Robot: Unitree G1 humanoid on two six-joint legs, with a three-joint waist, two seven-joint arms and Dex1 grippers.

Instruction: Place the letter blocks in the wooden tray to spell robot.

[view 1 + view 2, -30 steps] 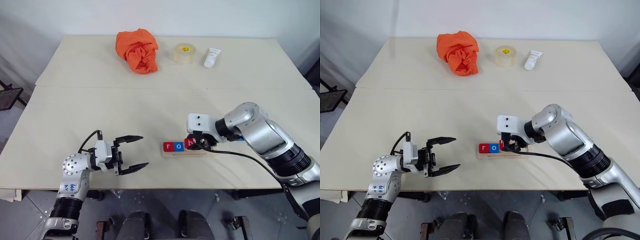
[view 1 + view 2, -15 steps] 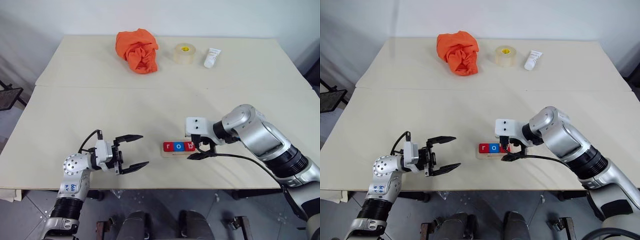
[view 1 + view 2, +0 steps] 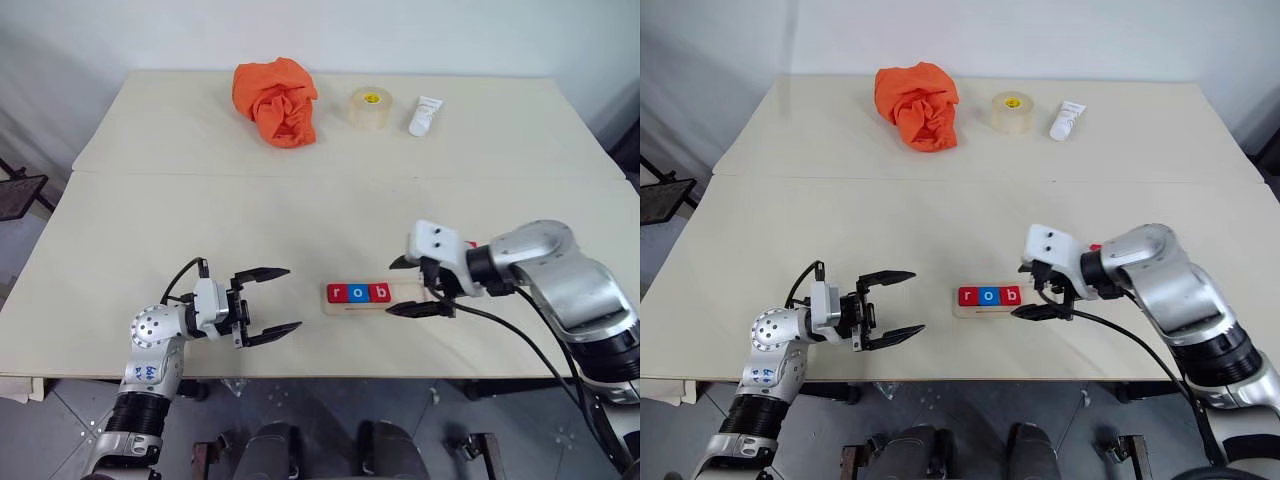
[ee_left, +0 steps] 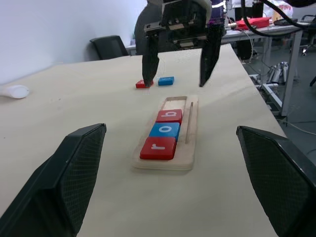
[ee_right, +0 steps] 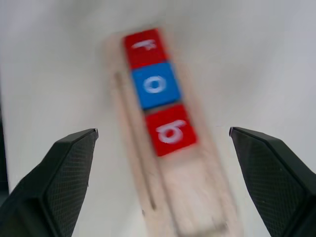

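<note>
Wooden tray [image 3: 372, 300] on surface [image 3: 300, 210]: blocks r [image 3: 336, 293], o [image 3: 358, 293], b [image 3: 380, 293] seated; right pincer [image 3: 407, 285] and left pincer [image 3: 278, 300] both wide, empty.

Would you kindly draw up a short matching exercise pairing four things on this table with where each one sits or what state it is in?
Things:
1. b block
2. orange cloth
3. right gripper
4. tape roll

Places or states:
A. open, just past the unfilled end of the wooden tray
B. crumpled at the table's far edge
C. third in the tray, after the r block and o block
D. between the cloth and the white tube

Pairs: 1-C, 2-B, 3-A, 4-D
</note>
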